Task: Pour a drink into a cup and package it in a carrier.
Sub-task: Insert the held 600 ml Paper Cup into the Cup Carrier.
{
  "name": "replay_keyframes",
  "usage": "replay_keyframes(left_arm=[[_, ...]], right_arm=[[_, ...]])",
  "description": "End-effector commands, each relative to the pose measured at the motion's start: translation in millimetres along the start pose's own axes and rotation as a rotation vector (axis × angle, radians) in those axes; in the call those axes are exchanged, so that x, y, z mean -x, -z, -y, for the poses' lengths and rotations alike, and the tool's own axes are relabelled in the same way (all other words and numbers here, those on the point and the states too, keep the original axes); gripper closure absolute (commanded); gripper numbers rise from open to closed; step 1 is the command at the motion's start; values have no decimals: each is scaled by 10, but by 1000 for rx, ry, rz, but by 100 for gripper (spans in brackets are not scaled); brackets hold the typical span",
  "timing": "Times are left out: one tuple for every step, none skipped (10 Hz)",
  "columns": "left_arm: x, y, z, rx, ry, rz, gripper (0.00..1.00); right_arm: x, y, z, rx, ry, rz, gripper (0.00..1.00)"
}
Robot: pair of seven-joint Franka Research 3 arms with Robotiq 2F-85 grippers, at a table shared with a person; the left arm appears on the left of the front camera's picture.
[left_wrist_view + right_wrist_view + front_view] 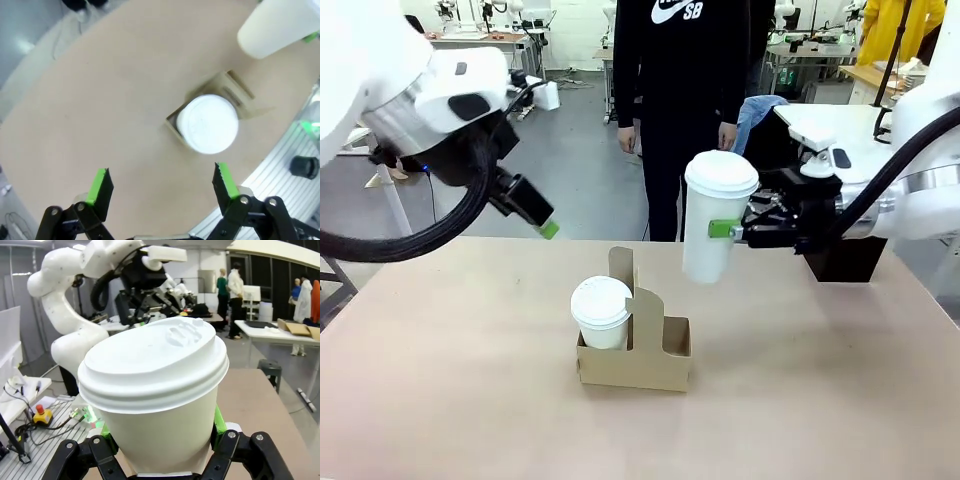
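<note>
**Two lidded white paper cups and one brown cardboard carrier.**
Front: the right gripper (725, 229) is clamped on one tapered cup (705, 255), held in the air near the carrier (655, 360). The carrier's left slot holds the second cup (601, 312). Dome lids hide the contents. Left wrist: the left gripper (162, 182) has its jaws apart over the table (100, 100), and the held cup is cut off. Right wrist: the pads (218, 422) are mostly hidden behind the cup.

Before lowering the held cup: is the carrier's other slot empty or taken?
Empty. One lidded cup sits left of the carrier's handle; the right slot shows bare cardboard. The second cup is in the right hand.
</note>
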State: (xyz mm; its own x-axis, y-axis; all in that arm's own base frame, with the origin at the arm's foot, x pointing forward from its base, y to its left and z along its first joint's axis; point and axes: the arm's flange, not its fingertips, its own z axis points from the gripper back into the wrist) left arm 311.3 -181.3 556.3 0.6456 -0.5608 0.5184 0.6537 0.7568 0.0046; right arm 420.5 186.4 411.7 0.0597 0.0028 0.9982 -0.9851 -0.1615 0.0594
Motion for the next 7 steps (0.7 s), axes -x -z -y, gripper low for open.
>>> replay_keyframes(left_arm=[[376, 23, -267, -31, 48, 28, 0], [570, 37, -420, -7, 50, 27, 0], [695, 40, -547, 47, 66, 52, 0], [836, 52, -625, 73, 95, 76, 0], [986, 83, -710, 95, 118, 58, 0], [1070, 75, -793, 124, 135, 83, 0], [1106, 81, -844, 117, 163, 89, 0]], right_arm=[[131, 129, 32, -76, -43, 6, 20], [230, 208, 66, -107, -30, 10, 20], [315, 286, 110, -133, -19, 19, 20], [408, 360, 135, -170, -9, 33, 20], [501, 421, 145, -196, -1, 36, 20], [574, 458, 161, -204, -3, 44, 20], [640, 492, 189, -220, 2, 43, 20]])
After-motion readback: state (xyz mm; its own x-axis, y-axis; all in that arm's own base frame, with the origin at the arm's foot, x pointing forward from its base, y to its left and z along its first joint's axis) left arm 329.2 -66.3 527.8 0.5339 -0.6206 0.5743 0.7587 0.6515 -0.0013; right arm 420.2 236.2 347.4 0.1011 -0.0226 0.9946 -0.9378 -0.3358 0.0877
